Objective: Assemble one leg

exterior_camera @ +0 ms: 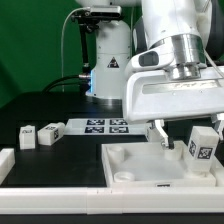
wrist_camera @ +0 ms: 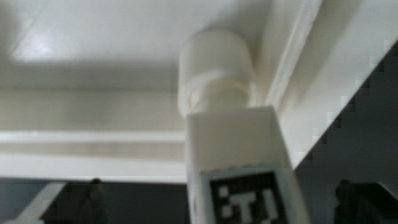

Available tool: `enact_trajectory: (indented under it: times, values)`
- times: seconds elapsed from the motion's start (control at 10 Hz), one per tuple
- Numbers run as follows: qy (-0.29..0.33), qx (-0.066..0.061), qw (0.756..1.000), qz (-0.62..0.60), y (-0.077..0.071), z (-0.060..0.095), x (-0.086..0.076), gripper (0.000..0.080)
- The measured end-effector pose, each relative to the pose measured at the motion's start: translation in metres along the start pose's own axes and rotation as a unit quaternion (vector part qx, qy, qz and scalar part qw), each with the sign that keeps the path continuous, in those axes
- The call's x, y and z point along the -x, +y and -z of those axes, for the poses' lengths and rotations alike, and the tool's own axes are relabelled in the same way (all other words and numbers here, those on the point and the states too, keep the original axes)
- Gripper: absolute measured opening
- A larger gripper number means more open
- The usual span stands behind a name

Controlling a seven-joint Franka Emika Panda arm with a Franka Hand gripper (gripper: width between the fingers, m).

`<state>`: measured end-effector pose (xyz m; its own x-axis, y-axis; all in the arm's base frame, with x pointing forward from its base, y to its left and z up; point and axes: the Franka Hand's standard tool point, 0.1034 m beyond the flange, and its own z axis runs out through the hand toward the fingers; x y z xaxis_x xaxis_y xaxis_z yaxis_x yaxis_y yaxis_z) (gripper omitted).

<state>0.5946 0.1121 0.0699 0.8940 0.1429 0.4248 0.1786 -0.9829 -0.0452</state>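
A leg, a small white block with a black-and-white tag, stands slightly tilted at the right corner of the large white square panel. In the wrist view this leg points its round end into the panel's corner. My gripper is right above it and open. Its dark fingers stand on either side of the leg with a gap on each side, touching nothing. Two more legs lie on the black table at the exterior view's left.
The marker board lies behind the panel at the middle. Another white part shows at the left edge. A white robot base stands at the back, in front of a green backdrop.
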Motion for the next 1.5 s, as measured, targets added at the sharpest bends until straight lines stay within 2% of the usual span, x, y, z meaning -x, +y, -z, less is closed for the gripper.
enact_trajectory:
  times: [0.1, 0.2, 0.3, 0.5, 0.6, 1.2, 1.4, 1.5]
  values:
    - [-0.057, -0.011, 0.998, 0.000, -0.004, 0.006, -0.004, 0.0649]
    - [-0.089, -0.017, 0.996, -0.001, -0.002, 0.008, -0.010, 0.0649]
    - [-0.149, -0.026, 0.989, -0.003, -0.004, 0.009, -0.004, 0.0649]
    - [-0.247, -0.043, 0.968, -0.002, -0.008, 0.015, -0.013, 0.0649]
    - [-0.243, -0.043, 0.969, -0.002, -0.006, 0.012, -0.022, 0.0649]
    - [-0.228, -0.042, 0.973, 0.001, 0.000, 0.009, -0.026, 0.0649]
    - [-0.228, -0.042, 0.973, 0.002, 0.000, 0.009, -0.026, 0.0384]
    - [-0.228, -0.042, 0.973, 0.002, 0.000, 0.009, -0.027, 0.0384]
